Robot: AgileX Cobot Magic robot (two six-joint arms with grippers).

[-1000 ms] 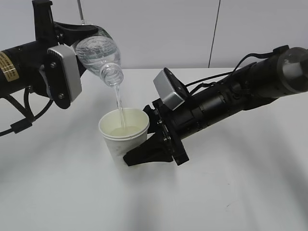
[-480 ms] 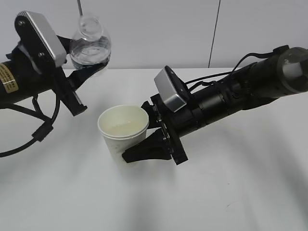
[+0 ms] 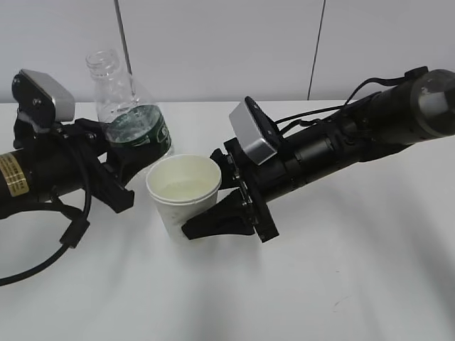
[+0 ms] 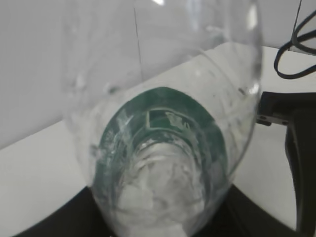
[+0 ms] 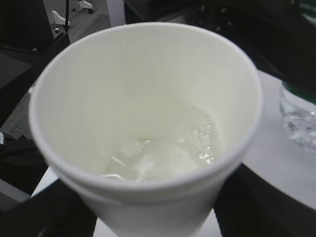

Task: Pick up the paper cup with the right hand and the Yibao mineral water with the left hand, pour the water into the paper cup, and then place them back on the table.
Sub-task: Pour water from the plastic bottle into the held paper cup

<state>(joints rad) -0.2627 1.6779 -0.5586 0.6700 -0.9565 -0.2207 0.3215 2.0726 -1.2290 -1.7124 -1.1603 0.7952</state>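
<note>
white: one paper cup (image 3: pixel 183 186), one yibao mineral water (image 3: pixel 128 124).

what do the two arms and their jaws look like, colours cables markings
Both arms are black and tube-shaped, each with a grey-silver box on the wrist and black two-finger jaws. The left hand has a yellow sticker with dark print on its body and a loose black cable looping below. The right hand has no sticker, black cables along its top, and a grey band far up the arm.

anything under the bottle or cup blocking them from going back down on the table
Nothing visible does. The table is bare beneath and around both the paper cup in the right pincer and the Yibao mineral water in the left pincer.
</note>
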